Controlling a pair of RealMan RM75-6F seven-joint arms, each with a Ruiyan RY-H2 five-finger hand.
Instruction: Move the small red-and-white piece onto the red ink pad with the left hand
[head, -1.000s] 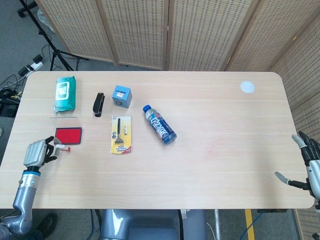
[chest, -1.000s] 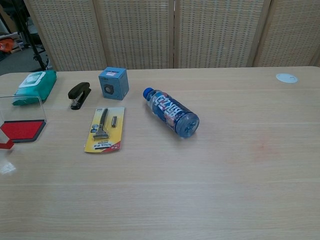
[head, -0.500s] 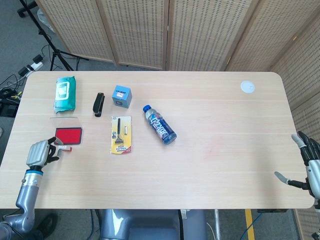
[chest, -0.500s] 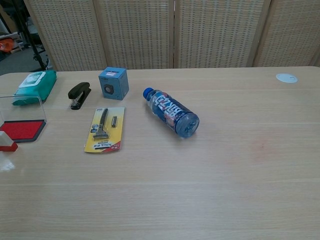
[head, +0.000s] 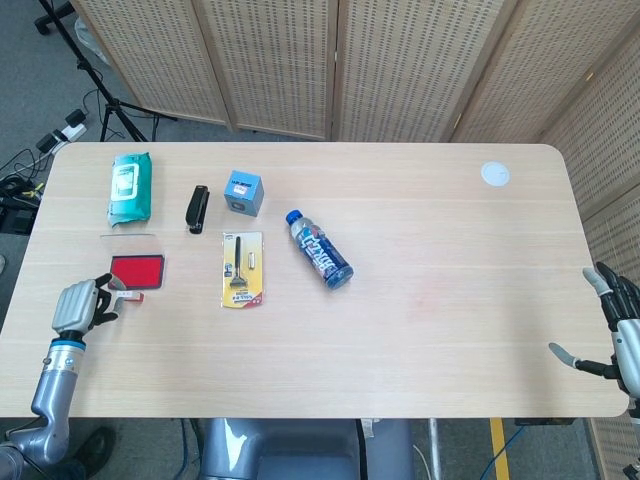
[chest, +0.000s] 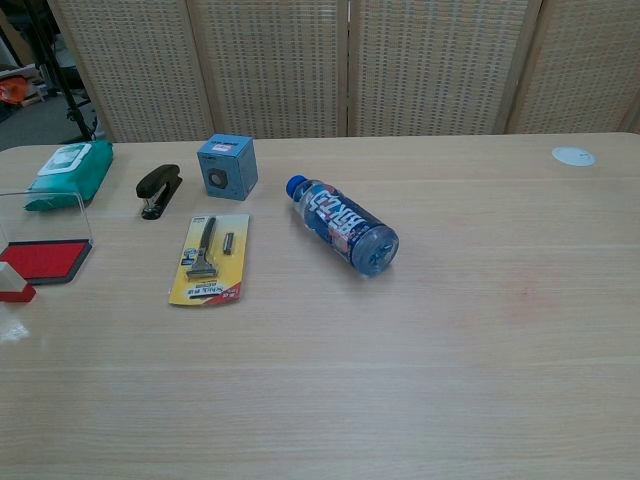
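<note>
The left hand (head: 78, 304) is seen at the near left edge of the table (head: 420, 330), fingers curled, and the small red-and-white piece (head: 126, 295) is pinched at its fingertips. The piece is held just at the near edge of the red ink pad (head: 137, 270) — whether it is touching the pad cannot be told. In the chest view the piece (chest: 14, 291) is seen at the far left, right beside the pad (chest: 40, 259), with the hand itself out of frame.

A clear lid (head: 130, 243) is stood up along the pad's far side. Further back, a green pack of wipes (head: 131, 187), a black stapler (head: 196, 208) and a small blue box (head: 243, 191) are lined up. A razor on a yellow card (head: 242, 268) and a blue bottle (head: 319, 248) on its side are found toward the middle.

The right hand (head: 620, 335) is held off the table's right edge, fingers spread apart, nothing gripped.
</note>
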